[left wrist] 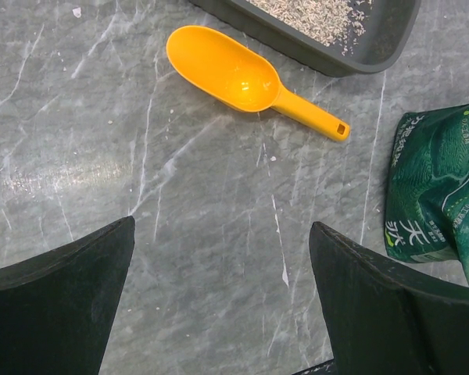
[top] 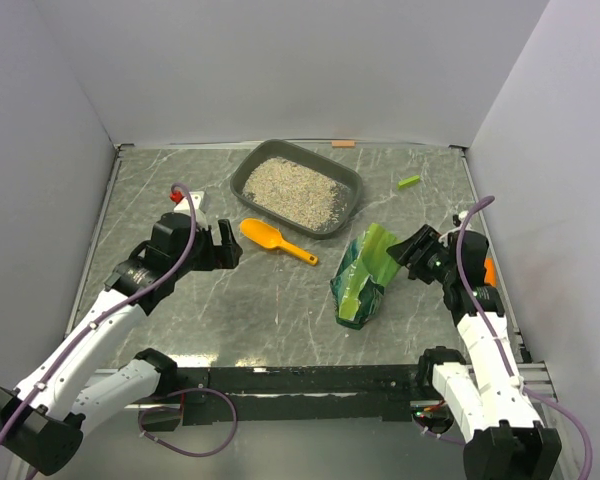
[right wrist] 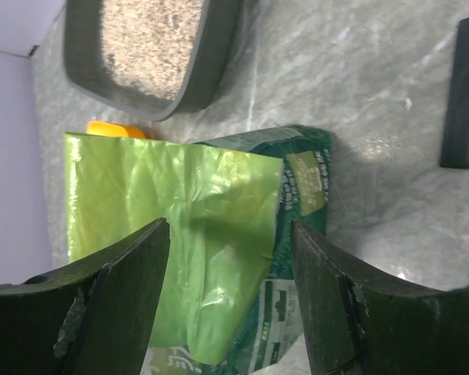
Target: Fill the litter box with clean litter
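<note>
Hovering released beside the green bag [top: 362,282], the right pincer [top: 411,252] is nearer; the litter box [right wrist: 209,66] lies far-left beyond. Left pincer [left wrist: 221,228]: released.

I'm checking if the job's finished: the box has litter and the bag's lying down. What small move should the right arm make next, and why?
Probably move the right end effector onto the bag's top and close on it. Its jaws stand open over the bag's top, the bag lies on its side, and the box already holds litter.
</note>
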### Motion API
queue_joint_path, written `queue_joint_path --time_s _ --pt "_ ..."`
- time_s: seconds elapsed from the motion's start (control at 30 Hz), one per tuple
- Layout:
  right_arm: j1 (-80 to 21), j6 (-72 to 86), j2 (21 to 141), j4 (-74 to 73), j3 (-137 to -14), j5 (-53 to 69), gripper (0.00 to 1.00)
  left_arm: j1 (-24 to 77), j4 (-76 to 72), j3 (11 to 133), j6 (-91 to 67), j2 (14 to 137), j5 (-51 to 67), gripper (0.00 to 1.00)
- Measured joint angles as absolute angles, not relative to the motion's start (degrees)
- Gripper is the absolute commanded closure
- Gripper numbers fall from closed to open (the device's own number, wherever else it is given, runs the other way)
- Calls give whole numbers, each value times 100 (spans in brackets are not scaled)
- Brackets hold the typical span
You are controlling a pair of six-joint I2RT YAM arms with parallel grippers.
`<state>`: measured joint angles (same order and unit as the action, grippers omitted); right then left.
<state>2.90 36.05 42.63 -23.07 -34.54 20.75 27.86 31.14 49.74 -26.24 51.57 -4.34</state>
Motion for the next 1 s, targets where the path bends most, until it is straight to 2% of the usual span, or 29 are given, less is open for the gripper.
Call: queue_joint_path --time_s 0.27,0.67,0.77,0.8,0.83,0.87,1.0 --pt "290 3911 4071 -1732 -3015 2626 31 2786 3116 4974 -2624 5157 -436 3" --pt "290 4174 3863 -1240 -3039 3426 43 2786 3114 4974 -2626 5157 -438 3" --pt "287 4228 3883 -1168 -3085 3623 56 2786 3114 4974 -2626 5157 -438 3" --pt "287 4250 3907 -1127 -3105 3691 77 2786 3114 4974 -2626 5157 -438 3" --pt "287 4250 3918 -1111 -3111 3715 92 2786 3116 4974 -2628 5157 -438 3" --pt "276 4248 3948 -1079 -3120 3747 100 2786 3114 4974 -2626 5157 -438 3" --pt "137 4237 4143 -1153 -3319 3817 100 2786 3116 4974 -2626 5157 -440 3"
